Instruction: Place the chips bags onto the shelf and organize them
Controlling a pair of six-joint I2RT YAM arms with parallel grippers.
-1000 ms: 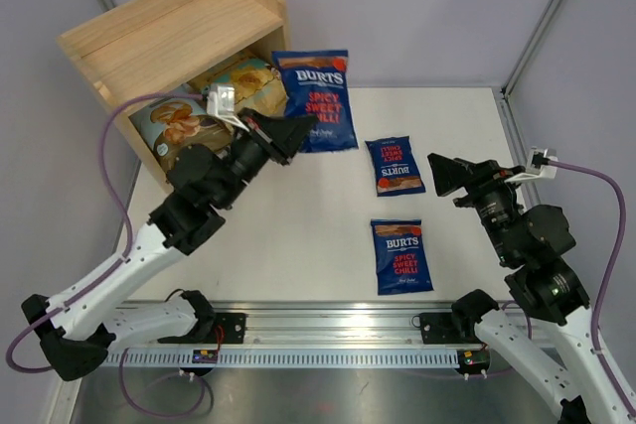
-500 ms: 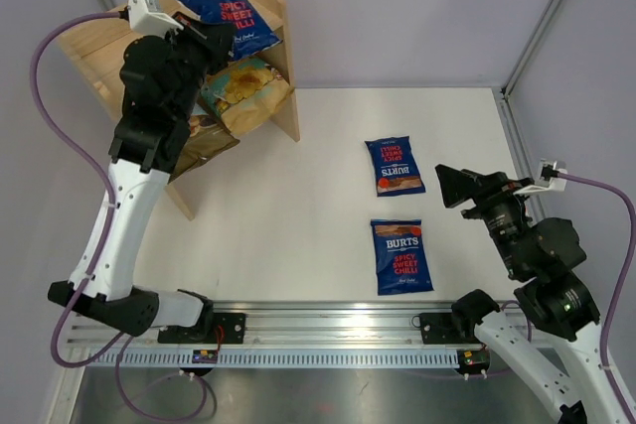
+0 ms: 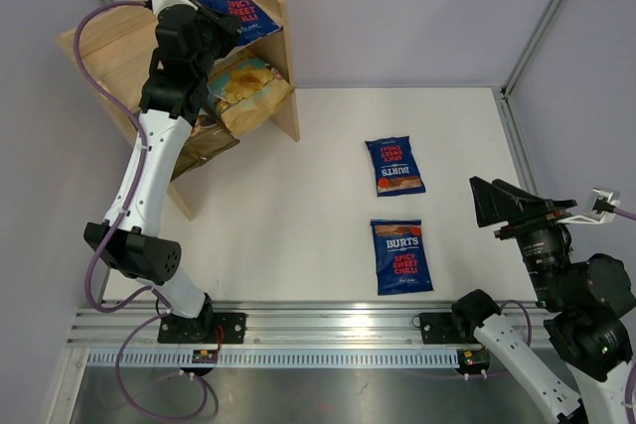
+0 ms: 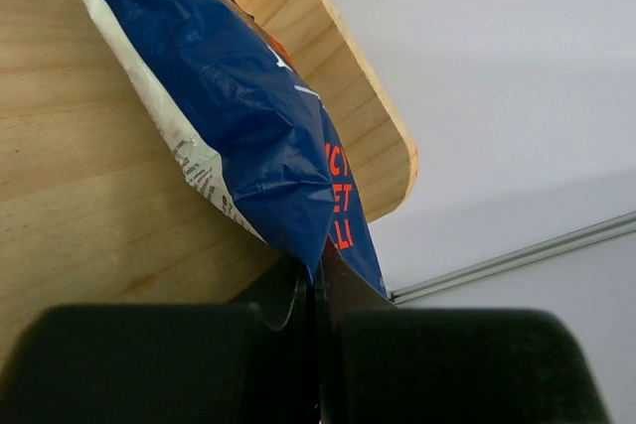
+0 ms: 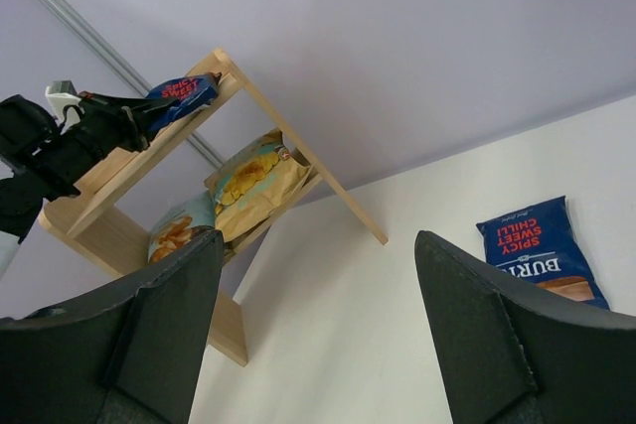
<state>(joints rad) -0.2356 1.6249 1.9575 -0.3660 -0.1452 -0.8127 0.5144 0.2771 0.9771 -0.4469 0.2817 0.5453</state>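
Chips bag (image 3: 248,12) has moved from table (image 3: 298,196) to shelf (image 3: 109,47) top. Left gripper (image 4: 316,280) pinches it; right gripper (image 3: 494,203) gapes empty.

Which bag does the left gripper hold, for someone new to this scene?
Find the wooden shelf, far left on the table. On its top tier, the left gripper pinches a dark blue Burts bag; the other two Burts bags lie flat on the table.

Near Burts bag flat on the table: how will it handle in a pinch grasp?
Probably floppy: the held Burts bag creases where the left fingers pinch it. The near Burts bag looks glossy, so it may slip; lying flat, it should not roll.
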